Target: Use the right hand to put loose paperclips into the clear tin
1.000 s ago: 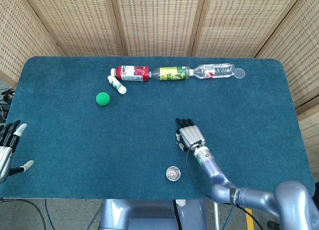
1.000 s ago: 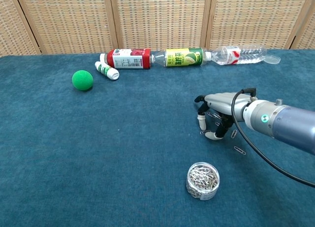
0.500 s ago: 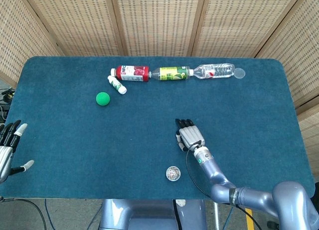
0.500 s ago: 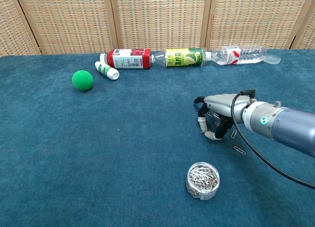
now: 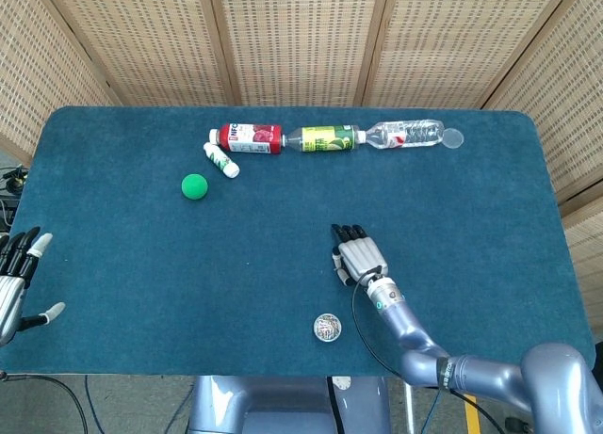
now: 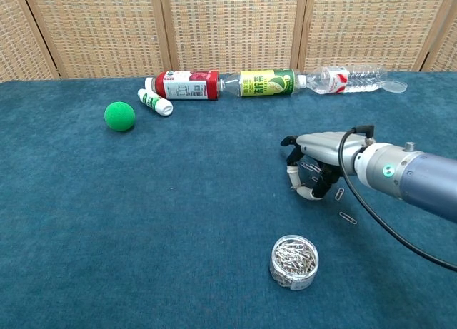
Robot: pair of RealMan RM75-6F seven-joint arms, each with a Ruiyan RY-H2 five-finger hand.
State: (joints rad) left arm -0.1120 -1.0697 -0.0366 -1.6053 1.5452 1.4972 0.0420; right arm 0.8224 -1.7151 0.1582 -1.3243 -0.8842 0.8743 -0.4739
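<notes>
The right hand's fingers (image 6: pixel 294 178) curl down over the loose paperclips (image 6: pixel 345 205) on the cloth, tips touching or just above it; whether a clip is pinched between thumb and finger cannot be told. The right hand (image 6: pixel 318 158) lies palm down, behind and slightly right of the tin (image 6: pixel 294 261), with its grey forearm running off to the right. Two clips lie just right of the hand, between it and the tin's far side. The tin stands upright near the table's (image 5: pixel 113 265) front edge, holding a heap of clips.

Far left of the tin, the left hand (image 5: pixel 17 283) is held above the table's edge, fingers apart and holding nothing.

Well behind the tin, three bottles (image 6: pixel 260 82) lie end to end, a small bottle (image 6: pixel 155 102) and a ball (image 6: pixel 119 116) at their left.
</notes>
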